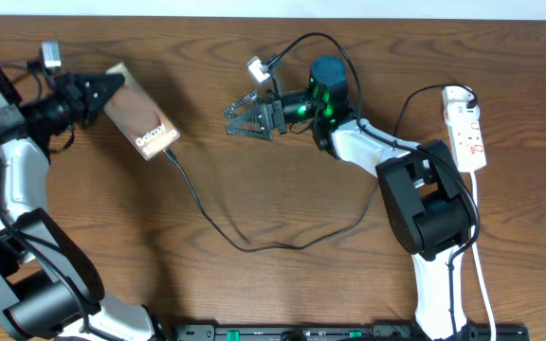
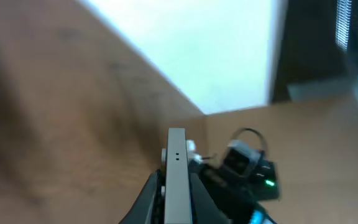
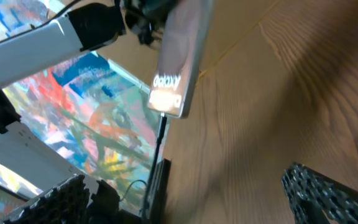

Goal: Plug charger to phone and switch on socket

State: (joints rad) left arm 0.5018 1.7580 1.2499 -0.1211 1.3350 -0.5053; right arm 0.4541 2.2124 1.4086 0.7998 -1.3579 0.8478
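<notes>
Phone (image 1: 142,116) over brown wood-grain table (image 1: 282,294)

Left end effector (image 1: 110,90) clamps the phone (image 1: 145,118) (wrist tilted); right end effector (image 1: 233,122) spread wide, pointing left

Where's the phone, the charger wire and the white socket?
phone (image 1: 142,112), overhead view, middle of its lit screen.
charger (image 1: 193,197), overhead view, thin cable below the phone.
socket (image 1: 466,128), overhead view, middle of the white strip.
</notes>
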